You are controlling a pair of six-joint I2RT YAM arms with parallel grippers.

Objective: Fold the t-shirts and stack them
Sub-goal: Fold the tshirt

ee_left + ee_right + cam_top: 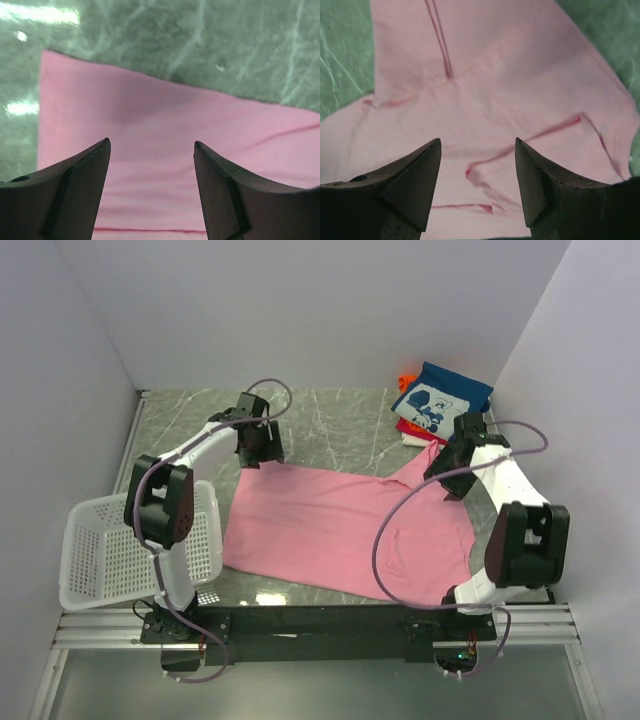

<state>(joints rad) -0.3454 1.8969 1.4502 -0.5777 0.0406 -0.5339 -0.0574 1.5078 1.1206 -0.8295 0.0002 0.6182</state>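
Pink tee (340, 530) lies flat on the surface (330, 420), both hands wide and empty — left hand (151, 142) at its 11 o'clock corner (46, 56), right hand (477, 140) over the rumpled 2 o'clock sleeve (545, 135). A one-layer pinch there could skew the fold.

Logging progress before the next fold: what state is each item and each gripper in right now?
Pink t-shirt: spread flat, unfolded, wrinkled around one sleeve.
Folded t-shirts: stacked at the far right corner, navy one on top.
Basket: upright, nothing visible inside.
Left gripper: open, over the shirt's far left corner, holding nothing.
Right gripper: open, over the wrinkled sleeve area, holding nothing.
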